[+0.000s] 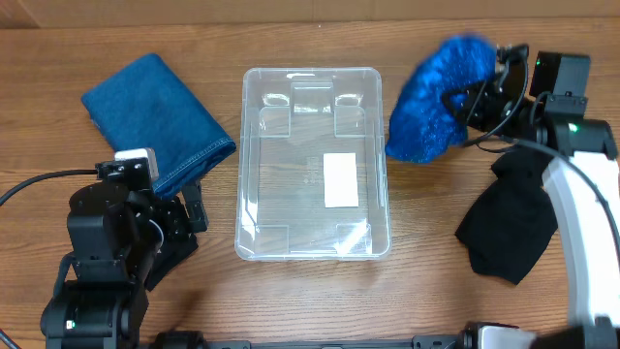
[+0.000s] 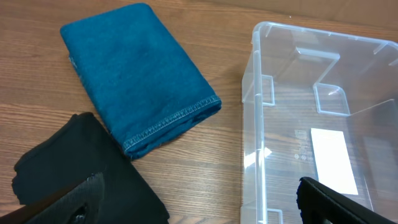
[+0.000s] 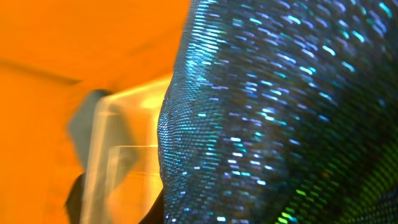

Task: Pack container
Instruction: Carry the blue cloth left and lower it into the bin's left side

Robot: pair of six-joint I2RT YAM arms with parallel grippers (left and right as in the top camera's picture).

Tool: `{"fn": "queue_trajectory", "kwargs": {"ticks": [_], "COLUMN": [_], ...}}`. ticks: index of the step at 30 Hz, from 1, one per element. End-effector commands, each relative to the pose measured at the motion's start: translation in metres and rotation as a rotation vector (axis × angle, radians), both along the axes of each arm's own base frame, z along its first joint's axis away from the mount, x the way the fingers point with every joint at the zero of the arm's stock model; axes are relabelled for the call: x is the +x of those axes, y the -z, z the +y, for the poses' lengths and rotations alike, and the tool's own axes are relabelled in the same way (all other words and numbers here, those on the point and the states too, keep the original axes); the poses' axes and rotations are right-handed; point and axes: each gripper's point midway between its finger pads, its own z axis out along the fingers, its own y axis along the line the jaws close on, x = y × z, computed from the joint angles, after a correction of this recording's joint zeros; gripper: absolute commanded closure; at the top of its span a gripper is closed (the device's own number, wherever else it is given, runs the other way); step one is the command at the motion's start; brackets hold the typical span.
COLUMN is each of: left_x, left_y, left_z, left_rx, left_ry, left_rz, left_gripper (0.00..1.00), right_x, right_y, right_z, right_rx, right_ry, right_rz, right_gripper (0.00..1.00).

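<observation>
Right claw clamps fuzzy blue cloth just right of empty container, nothing packed yet; left claw wide, idle; towel and black cloths lie outside it.

Your left hand is raised, fingers spread wide; your right hand, arm stretched forward, grips the blue cloth.

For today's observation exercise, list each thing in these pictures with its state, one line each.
container: upright, open, empty
teal towel: folded, flat on table
blue cloth: held beside container
right black cloth: crumpled on table
left black cloth: folded, flat on table
left gripper: open, empty
right gripper: shut on blue cloth
</observation>
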Motion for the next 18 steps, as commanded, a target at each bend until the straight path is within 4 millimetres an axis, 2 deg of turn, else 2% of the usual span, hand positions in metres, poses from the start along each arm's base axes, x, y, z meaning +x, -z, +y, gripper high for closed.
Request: {"fn": "queue_trajectory", "kwargs": {"ticks": [1, 2, 4, 8, 10, 13, 15, 18], "left_x": [0.001, 0.001, 0.001, 0.001, 0.001, 0.001, 0.001, 0.001], "left_y": [-0.01, -0.01, -0.01, -0.009, -0.009, -0.009, -0.009, -0.009], "left_z": [0.002, 0.002, 0.002, 0.002, 0.002, 0.002, 0.002, 0.002], "left_rx": [0.023, 0.023, 0.023, 0.023, 0.023, 0.023, 0.023, 0.023], "left_ry": [0.003, 0.003, 0.003, 0.003, 0.004, 0.004, 0.004, 0.004], "left_rz": [-0.024, -0.024, -0.023, -0.022, -0.022, -0.022, -0.022, -0.022], "left_gripper": [0.0, 0.0, 0.0, 0.0, 0.0, 0.0, 0.0, 0.0], "right_x": [-0.03, -0.043, -0.059, -0.067, -0.067, -0.062, -0.064, -0.063], "right_y": [-0.061, -0.064, -0.059, -0.026, 0.006, 0.046, 0.076, 0.106], "right_z": [0.06, 0.086, 0.125, 0.172, 0.195, 0.216, 0.24, 0.264], "right_rx": [-0.002, 0.0, -0.022, -0.109, -0.12, -0.124, -0.104, -0.11], "right_ry": [-0.189, -0.266, -0.392, -0.466, -0.522, -0.563, -0.629, -0.675], "right_rz": [-0.177, -0.191, -0.205, -0.15, -0.077, 0.015, 0.069, 0.088], "right_gripper": [0.96, 0.96, 0.96, 0.96, 0.96, 0.96, 0.96, 0.96]}}
